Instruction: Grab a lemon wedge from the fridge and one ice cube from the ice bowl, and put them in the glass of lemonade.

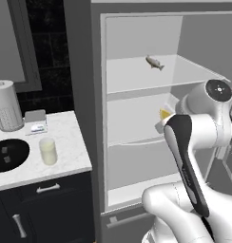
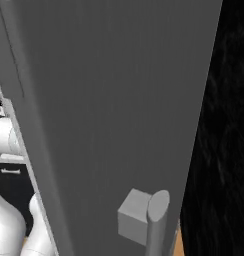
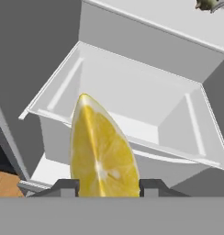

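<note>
I have the claw [image 3: 104, 187] pinched on the wedge [image 3: 102, 151], jaws narrowly apart at its sides, held before the fridge [image 1: 137, 118] shelves so it can travel to the glass [image 1: 48, 151] near the desk's front edge.

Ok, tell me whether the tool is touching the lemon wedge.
Touching. In the hand view the lemon wedge sits between both fingertips, each against a side.
</note>
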Motion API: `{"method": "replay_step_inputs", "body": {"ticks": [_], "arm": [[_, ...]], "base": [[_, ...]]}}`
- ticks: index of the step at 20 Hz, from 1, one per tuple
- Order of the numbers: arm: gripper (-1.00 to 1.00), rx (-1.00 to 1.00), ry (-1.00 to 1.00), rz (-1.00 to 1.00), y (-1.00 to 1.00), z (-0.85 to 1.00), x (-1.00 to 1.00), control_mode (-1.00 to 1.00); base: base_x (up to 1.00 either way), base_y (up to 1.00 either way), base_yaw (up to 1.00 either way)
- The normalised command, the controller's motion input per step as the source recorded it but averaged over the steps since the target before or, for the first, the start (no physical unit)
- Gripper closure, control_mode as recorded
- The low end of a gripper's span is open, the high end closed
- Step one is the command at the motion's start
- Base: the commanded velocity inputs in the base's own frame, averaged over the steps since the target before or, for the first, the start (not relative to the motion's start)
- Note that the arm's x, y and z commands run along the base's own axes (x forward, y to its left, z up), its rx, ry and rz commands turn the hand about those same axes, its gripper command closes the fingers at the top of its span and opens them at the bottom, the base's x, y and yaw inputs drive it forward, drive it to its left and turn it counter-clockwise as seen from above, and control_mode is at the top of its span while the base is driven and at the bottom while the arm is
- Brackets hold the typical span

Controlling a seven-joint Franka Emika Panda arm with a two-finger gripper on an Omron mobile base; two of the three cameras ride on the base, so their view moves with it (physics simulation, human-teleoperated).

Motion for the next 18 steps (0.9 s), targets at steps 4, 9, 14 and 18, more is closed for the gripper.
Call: {"method": "replay_step_inputs", "body": {"ticks": [4,9,14,18], "arm": [[1.00,0.00,0.00,0.00,0.00,0.00,0.00,1.00],[1.00,0.00,0.00,0.00,0.00,0.00,0.00,1.00],[1.00,0.00,0.00,0.00,0.00,0.00,0.00,1.00],[1.00,0.00,0.00,0.00,0.00,0.00,0.00,1.00]], "base": [[-0.28,0.54,0.00],[-0.36,0.57,0.00],[-0.33,0.59,0.00],[-0.29,0.64,0.00]]}}
